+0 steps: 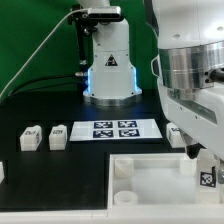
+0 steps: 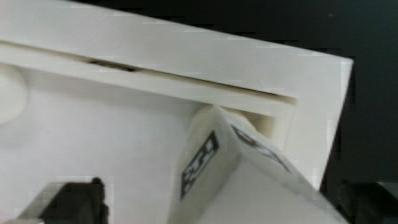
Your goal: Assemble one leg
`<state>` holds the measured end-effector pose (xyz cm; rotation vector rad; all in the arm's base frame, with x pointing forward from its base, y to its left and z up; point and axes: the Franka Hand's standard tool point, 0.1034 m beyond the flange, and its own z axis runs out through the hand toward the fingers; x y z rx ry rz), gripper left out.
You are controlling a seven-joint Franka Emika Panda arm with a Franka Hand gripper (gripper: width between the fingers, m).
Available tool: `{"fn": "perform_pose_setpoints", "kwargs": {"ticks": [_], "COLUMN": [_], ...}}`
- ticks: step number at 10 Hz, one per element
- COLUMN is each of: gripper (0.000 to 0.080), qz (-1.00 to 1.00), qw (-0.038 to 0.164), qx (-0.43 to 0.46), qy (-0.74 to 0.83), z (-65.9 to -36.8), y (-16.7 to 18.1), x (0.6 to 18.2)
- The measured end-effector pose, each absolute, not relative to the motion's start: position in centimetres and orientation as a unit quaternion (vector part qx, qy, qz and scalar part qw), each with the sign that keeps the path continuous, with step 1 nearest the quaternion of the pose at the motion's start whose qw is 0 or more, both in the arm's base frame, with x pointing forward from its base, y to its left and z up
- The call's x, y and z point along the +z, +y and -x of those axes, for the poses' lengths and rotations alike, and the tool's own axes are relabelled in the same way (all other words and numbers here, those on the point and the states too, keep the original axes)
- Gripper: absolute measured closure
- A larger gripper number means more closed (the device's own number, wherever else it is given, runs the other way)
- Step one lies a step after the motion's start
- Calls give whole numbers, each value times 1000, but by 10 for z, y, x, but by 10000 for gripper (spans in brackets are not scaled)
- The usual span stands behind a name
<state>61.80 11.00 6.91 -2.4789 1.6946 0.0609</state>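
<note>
A leg (image 1: 207,180), a small white block with a black-and-white tag, stands at the white square tabletop's (image 1: 150,190) corner on the exterior view's right. My gripper (image 1: 207,168) hangs right over it. In the wrist view the tagged leg (image 2: 231,165) rises against the tabletop's raised rim (image 2: 196,75), between my dark fingers (image 2: 71,203). The gripper (image 2: 214,208) is open, with a visible gap between one finger and the leg. Two more legs (image 1: 30,138) (image 1: 57,136) lie on the black table at the exterior view's left.
The marker board (image 1: 110,129) lies flat in the middle of the table, in front of the arm's base (image 1: 108,70). Another white piece (image 1: 176,133) sits by the board's right end, and one more pokes in at the left edge (image 1: 2,172).
</note>
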Motion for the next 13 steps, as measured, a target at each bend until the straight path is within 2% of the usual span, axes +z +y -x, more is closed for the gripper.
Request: {"fn": "perform_pose_setpoints", "kwargs": {"ticks": [1, 2, 5, 7, 8, 9, 10, 13], "gripper": [150, 150, 150, 179, 359, 359, 501, 501], "qz": [864, 913, 977, 974, 971, 966, 949, 860], "qw": [65, 53, 46, 47, 47, 47, 47, 49], "qx": [15, 2, -19, -19, -18, -16, -11, 10], "qy": [500, 404, 209, 222, 234, 252, 311, 509], "z": [-618, -623, -629, -629, -629, -628, -627, -628], "y": [110, 112, 118, 117, 117, 117, 114, 112], "x": [68, 70, 72, 72, 72, 72, 71, 71]}}
